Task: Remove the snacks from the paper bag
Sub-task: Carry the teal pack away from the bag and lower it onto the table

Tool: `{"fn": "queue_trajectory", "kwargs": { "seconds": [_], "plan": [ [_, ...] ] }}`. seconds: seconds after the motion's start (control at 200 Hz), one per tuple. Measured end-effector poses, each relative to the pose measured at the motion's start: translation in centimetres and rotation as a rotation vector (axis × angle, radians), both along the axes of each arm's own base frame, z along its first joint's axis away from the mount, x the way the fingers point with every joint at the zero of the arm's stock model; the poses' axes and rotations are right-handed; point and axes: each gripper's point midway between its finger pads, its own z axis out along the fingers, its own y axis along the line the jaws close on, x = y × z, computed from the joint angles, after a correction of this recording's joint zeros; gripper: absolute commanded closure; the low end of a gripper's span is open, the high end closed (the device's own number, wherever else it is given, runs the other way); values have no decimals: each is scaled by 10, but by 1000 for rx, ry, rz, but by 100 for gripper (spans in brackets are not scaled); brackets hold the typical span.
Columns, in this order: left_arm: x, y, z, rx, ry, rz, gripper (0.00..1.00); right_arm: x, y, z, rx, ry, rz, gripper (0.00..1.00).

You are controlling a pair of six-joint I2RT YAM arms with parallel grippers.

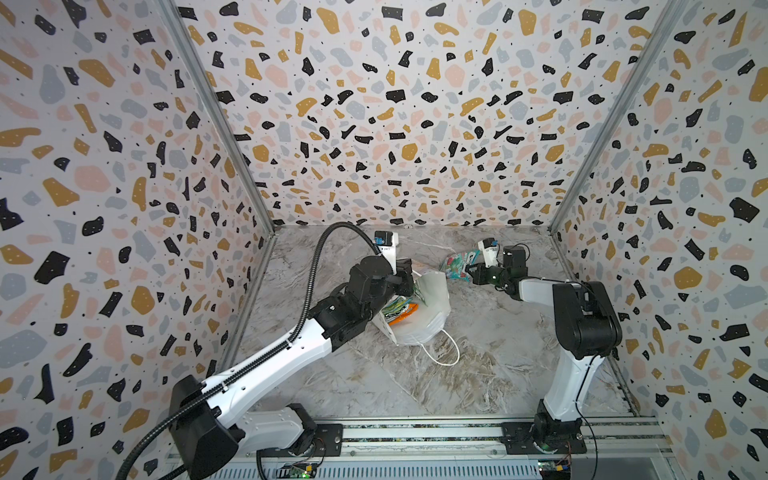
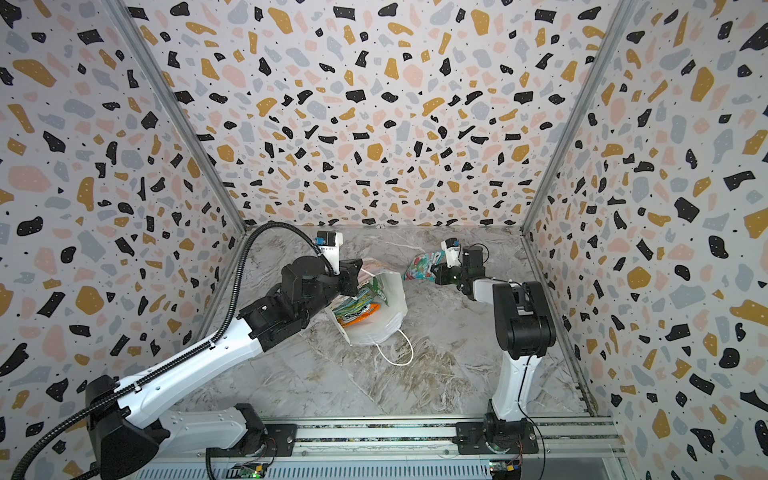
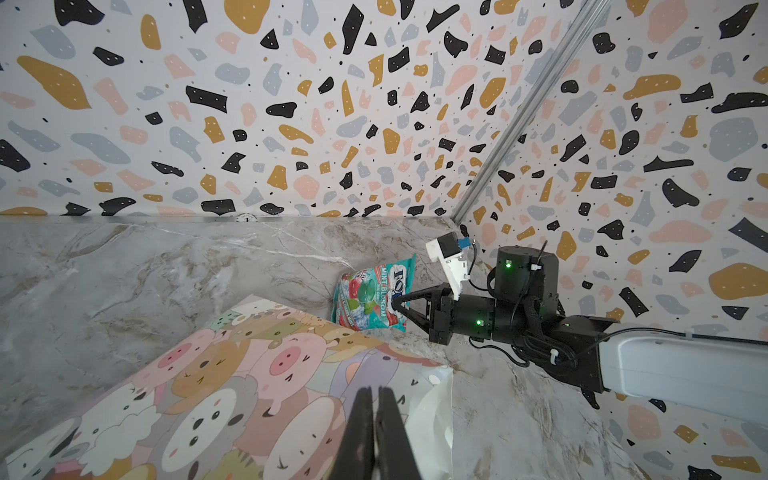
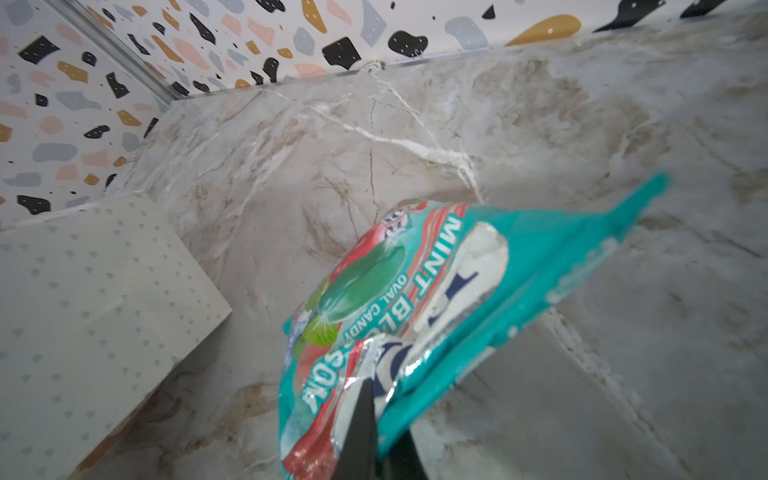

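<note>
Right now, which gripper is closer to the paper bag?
Left. The left gripper pinches the rim of the paper bag; the right gripper holds a teal packet clear of it.

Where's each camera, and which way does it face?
Top views: high over the front rail, looking down toward the back wall; left arm, right arm show.
Left wrist: on the left arm, facing across the table; left gripper pinches the paper bag.
Right wrist: along the right gripper, down at the table.
All share the teal packet it holds.
</note>
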Motion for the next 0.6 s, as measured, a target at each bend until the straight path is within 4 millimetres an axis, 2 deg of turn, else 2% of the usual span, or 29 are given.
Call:
{"fn": "queue_trajectory", "kwargs": {
  "seconds": [0.145,0.36,0.41,0.461,0.601],
  "plan": [
    [0,0,-1,4,4,0,100,3,1,-17,-10,51,-8,97],
    [0,0,-2,6,5,0,100,12,7,-17,-15,56,-11,84],
    [0,0,-2,6,5,0,100,12,8,-18,-16,59,-15,78],
    [0,0,-2,7,6,0,100,11,7,-19,-19,63,-18,67],
    [-1,1,-3,12,9,1,100,12,5,-21,-26,73,-43,53]
  ]
}}
